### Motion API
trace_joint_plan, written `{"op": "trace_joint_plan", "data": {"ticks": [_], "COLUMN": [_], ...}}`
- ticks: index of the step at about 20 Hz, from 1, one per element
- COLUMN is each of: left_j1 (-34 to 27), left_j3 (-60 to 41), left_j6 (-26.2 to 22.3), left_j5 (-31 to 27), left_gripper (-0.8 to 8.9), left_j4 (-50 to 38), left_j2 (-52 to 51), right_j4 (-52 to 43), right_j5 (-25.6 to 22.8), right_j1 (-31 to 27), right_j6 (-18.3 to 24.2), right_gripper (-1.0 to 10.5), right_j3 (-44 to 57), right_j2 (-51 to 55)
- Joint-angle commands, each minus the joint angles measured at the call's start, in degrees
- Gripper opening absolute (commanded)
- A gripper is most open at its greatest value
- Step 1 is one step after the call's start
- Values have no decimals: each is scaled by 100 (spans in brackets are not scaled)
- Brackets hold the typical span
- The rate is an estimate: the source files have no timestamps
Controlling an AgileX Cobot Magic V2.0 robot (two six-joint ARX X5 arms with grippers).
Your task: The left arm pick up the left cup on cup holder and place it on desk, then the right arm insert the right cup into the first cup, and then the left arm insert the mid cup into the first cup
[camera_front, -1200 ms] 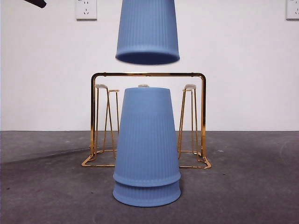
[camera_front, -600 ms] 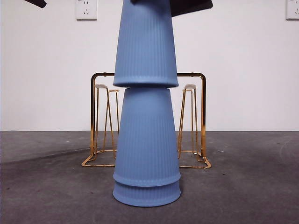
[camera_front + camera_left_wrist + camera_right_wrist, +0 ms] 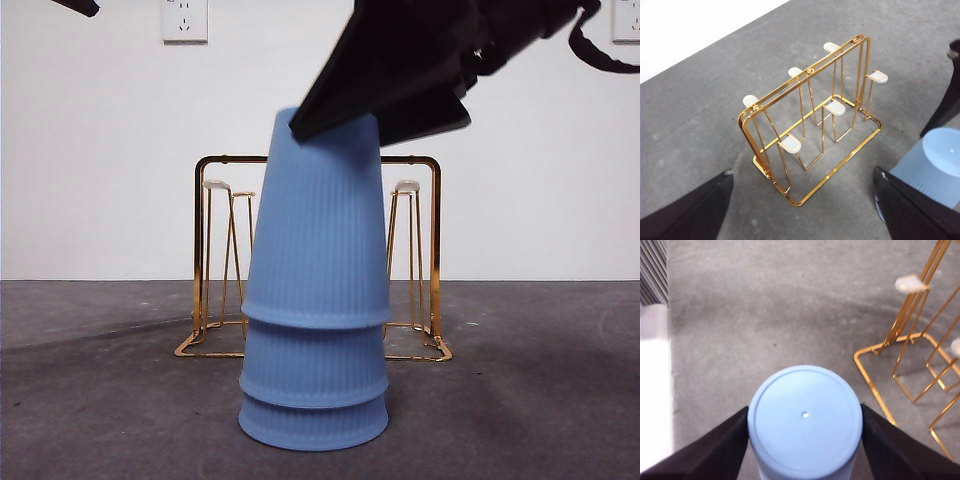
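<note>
Front view: three blue cups (image 3: pixel 315 330) stand nested mouth-down on the desk (image 3: pixel 540 400), directly in front of the cup holder (image 3: pixel 410 160), whose pegs are all bare. The stacking looks as good as finished. A dark gripper (image 3: pixel 385 95) comes in from about 1 o'clock and sits on the top cup's base, so what is left seems to be letting go and lifting clear. Wall sockets (image 3: pixel 185 20) sit at 11 and 1 o'clock; nothing crowds the stack except the rack close behind it.

Left wrist view: the left gripper (image 3: pixel 805 210) hangs open and empty over the desk (image 3: pixel 700 115), with the empty cup holder (image 3: pixel 810 125) ahead of it. The blue stack (image 3: pixel 935 165) shows near 4 o'clock beside one jaw, with a dark part of the other arm above it.

Right wrist view: the right gripper (image 3: pixel 805 437) has its jaws against both sides of the top cup (image 3: pixel 805 415), holding it. Part of the cup holder (image 3: pixel 905 340) lies at 2 o'clock, close enough to mind during the lift
</note>
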State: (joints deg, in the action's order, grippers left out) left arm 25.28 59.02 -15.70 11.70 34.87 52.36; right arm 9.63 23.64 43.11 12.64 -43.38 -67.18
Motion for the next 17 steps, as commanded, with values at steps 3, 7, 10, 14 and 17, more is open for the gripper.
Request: {"op": "trace_joint_plan", "data": {"ticks": [3, 7, 10, 14, 17], "left_j1": [17, 17, 17, 17, 17], "left_j3": [92, 92, 92, 92, 92], "left_j6": [-59, -59, -59, -59, -59], "left_j5": [-13, -13, -13, -13, -13], "left_gripper": [437, 437, 437, 437, 437], "left_j4": [-59, -57, -57, -57, -57], "left_j2": [39, 39, 39, 39, 39], "right_j4": [-101, -114, -131, -144, -146], "right_j5": [9, -33, -72, -94, -96], "right_j1": [63, 63, 63, 63, 63], "right_j6": [2, 2, 4, 2, 2], "right_gripper": [268, 268, 268, 268, 268], "right_j3": [-17, -17, -17, -17, -17], "right_j2": [-63, -133, -175, -177, -247]}}
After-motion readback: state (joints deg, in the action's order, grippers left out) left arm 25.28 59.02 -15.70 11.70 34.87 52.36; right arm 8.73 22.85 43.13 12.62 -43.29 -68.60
